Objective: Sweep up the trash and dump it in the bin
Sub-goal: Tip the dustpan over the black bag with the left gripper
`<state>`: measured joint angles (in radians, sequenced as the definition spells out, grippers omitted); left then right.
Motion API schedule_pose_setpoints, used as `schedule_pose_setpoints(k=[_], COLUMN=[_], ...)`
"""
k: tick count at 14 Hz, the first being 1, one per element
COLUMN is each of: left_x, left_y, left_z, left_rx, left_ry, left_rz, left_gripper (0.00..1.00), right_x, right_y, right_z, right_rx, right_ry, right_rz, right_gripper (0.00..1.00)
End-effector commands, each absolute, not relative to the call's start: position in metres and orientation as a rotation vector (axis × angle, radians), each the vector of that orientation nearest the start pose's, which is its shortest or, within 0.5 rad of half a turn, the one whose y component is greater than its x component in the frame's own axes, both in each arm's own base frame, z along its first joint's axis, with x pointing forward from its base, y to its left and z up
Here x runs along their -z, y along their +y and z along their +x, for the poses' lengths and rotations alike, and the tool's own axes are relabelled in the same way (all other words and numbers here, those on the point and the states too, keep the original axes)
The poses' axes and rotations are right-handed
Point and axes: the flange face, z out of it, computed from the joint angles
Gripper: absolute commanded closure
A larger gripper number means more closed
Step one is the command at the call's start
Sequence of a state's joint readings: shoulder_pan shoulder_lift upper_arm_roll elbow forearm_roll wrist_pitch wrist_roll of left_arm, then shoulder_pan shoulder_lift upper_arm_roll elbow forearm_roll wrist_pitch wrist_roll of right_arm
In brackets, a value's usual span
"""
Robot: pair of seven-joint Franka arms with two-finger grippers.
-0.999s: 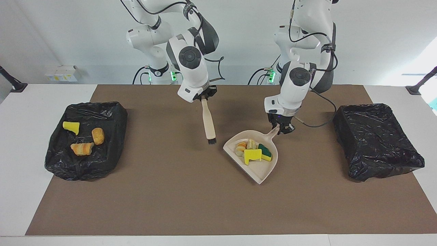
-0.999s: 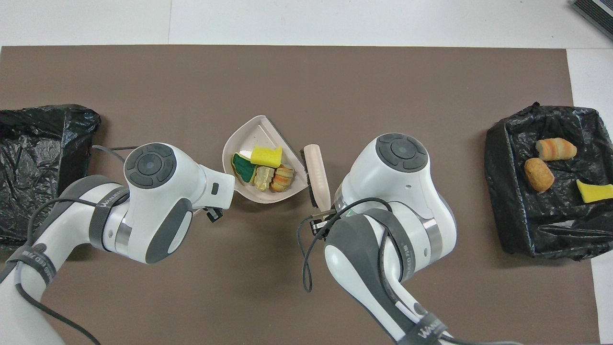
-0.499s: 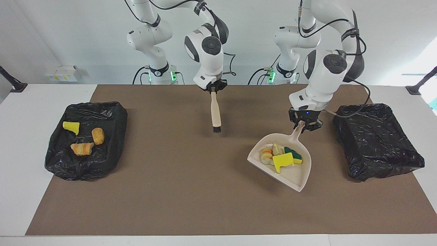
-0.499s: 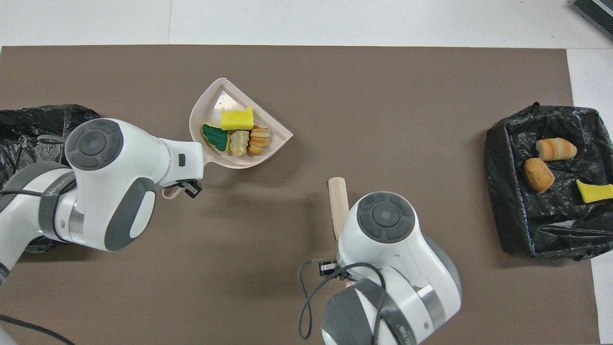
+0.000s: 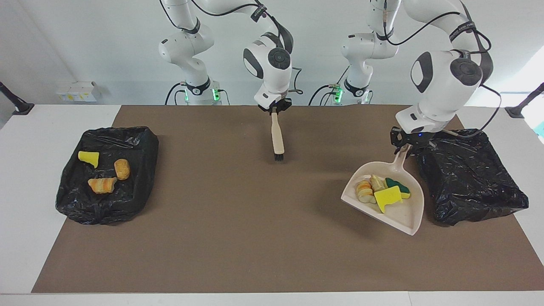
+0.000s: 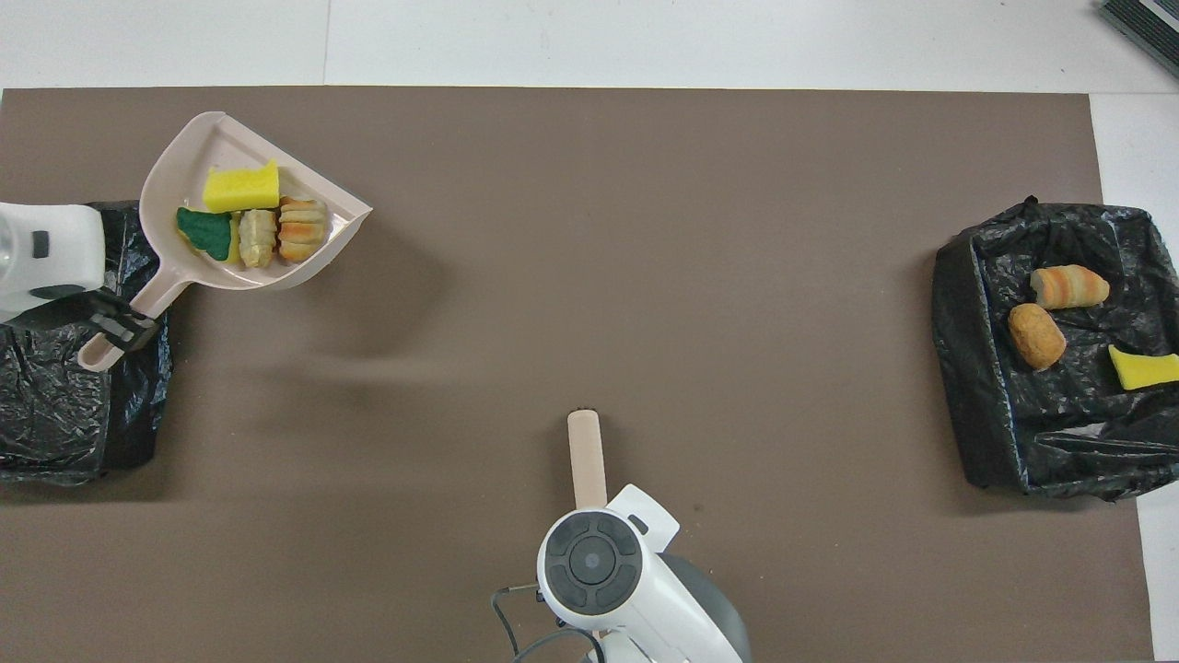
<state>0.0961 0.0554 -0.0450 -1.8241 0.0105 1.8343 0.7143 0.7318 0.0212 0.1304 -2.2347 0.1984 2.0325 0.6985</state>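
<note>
Left end effector clamped on dustpan handle, four trash scraps aboard, raised beside empty bin. Right end effector clamped on brush, waiting over desk.

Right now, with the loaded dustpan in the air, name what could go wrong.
1. The dustpan hangs by its handle from the left gripper, tilted, open lip lowest; the four trash pieces could slide off onto the brown mat.
2. It hangs beside the empty bin, not over it; tipping now would likely miss.
3. The right gripper holds the brush clear over the mat, so that arm poses little risk.
</note>
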Motion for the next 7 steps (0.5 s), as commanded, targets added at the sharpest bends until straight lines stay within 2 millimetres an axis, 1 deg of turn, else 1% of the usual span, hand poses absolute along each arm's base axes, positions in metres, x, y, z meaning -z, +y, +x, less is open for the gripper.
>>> schedule_pose_setpoints(k=[1,3,4,5,6,7], left_x=[-0.506,-0.509,-0.51,-0.511,-0.512,-0.513], left_y=[0.093,0.156,0.183,0.201,0.219,0.237], left_z=[0.566,0.554,0.547,0.542,0.536,0.53], left_rx=[-0.077,-0.048,-0.035,-0.019,-0.019,-0.032], left_ry=[1.137,1.295,1.359,1.366,1.36,1.39], left_rz=[-2.966,-2.896,-2.854,-2.838,-2.829,-2.787], left_gripper=[1.0,1.0,1.0,1.0,1.0,1.0], right_x=[-0.332,-0.328,-0.327,-0.327,-0.328,-0.327], right_y=[0.386,0.386,0.387,0.389,0.388,0.388], right_z=[0.307,0.307,0.308,0.309,0.311,0.312], right_rx=[-0.416,-0.423,-0.444,-0.455,-0.458,-0.458], right_ry=[-0.04,-0.025,-0.008,-0.005,-0.003,0.002], right_rz=[-3.153,-3.15,-3.137,-3.137,-3.137,-3.136], right_gripper=[1.0,1.0,0.93,0.85,0.8,0.7])
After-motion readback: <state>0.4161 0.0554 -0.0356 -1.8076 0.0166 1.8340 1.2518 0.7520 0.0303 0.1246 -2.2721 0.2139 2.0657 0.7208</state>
